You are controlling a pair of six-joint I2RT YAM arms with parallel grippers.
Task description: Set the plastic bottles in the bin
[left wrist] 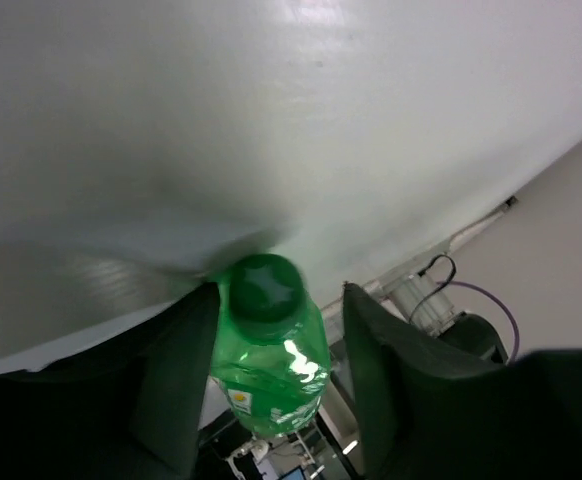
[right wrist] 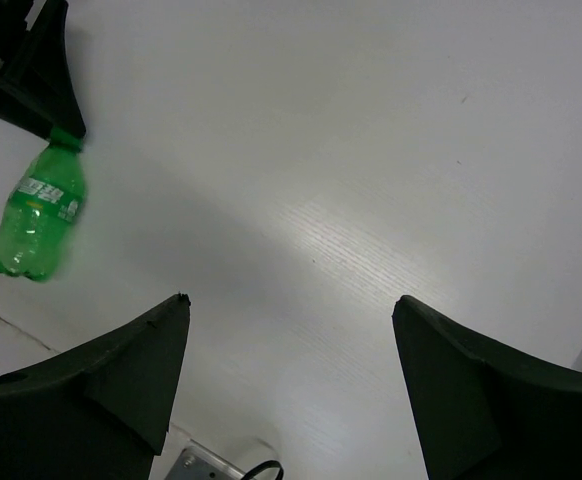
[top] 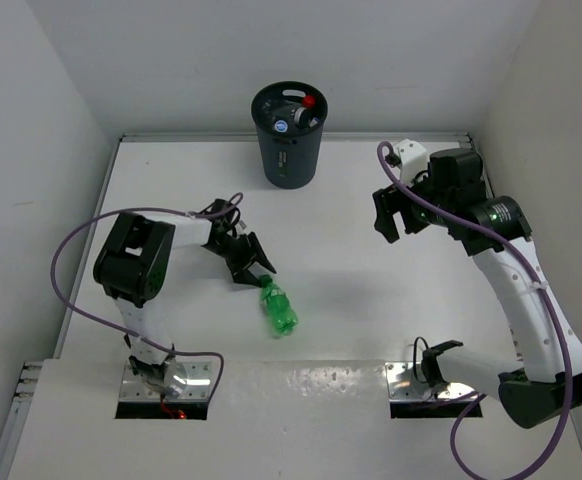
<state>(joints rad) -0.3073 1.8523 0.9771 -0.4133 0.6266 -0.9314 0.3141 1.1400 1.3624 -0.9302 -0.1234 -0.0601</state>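
Observation:
A green bottle (top: 279,309) lies on the white table, cap toward my left gripper (top: 254,265). In the left wrist view the bottle (left wrist: 271,365) has its cap end between the fingers of my left gripper (left wrist: 280,292). The left finger is against it and a gap shows at the right finger, so the jaws are open around it. My right gripper (top: 391,215) is open and empty above bare table at the right, as its own view shows (right wrist: 286,300). That view also shows the bottle (right wrist: 33,220). The dark grey bin (top: 289,150) stands at the back with several bottles (top: 301,110) inside.
White walls close the table in on the left, back and right. Metal base plates (top: 426,385) and purple cables (top: 81,240) lie at the near edge. The left gripper's black finger (right wrist: 31,70) shows in the right wrist view's top left corner.

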